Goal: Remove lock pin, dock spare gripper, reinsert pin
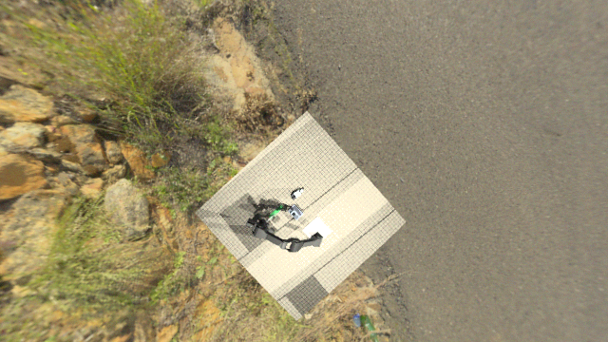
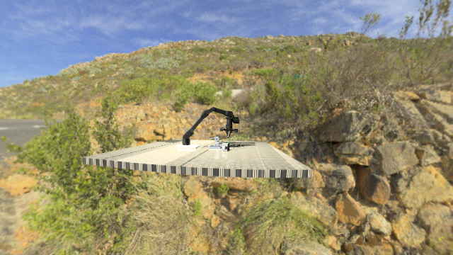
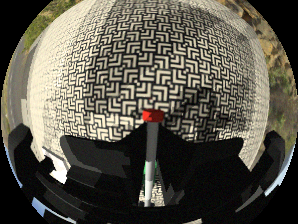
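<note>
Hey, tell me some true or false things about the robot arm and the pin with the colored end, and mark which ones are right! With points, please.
1. The gripper (image 1: 256,223) (image 2: 228,135) (image 3: 150,125) is holding the pin (image 3: 151,142). True.
2. The pin's end is blue. False: it is red.
3. The arm (image 1: 275,238) (image 2: 197,122) stands on a white plate (image 1: 324,225) (image 2: 193,146). True.
4. The gripper is pressed down on the table (image 1: 308,138) (image 2: 141,159) (image 3: 160,65). False: it is up above it.
5. The pin is pushed into the mount (image 1: 295,212) (image 2: 217,143). False: it is between the gripper's fingers.
</note>
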Tool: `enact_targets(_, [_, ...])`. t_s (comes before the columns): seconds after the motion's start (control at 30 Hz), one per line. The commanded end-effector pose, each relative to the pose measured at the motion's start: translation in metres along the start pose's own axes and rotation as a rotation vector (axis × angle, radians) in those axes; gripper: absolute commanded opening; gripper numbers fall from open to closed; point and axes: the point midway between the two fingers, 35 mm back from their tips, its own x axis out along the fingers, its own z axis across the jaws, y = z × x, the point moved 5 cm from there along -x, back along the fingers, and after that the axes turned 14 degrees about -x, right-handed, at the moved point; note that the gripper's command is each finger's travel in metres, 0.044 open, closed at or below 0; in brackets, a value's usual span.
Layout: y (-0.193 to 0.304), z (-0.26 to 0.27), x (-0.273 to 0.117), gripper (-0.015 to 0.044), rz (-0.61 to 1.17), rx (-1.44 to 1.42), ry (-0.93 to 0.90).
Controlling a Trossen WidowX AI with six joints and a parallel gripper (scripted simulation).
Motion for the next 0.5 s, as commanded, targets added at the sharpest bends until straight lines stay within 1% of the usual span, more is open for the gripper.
enact_targets(0.0, [0.001, 0.0, 0.005, 0.0, 0.0, 0.003, 0.001])
enact_targets(0.47, [0.004, 0.0, 0.026, 0.0, -0.001, 0.002, 0.004])
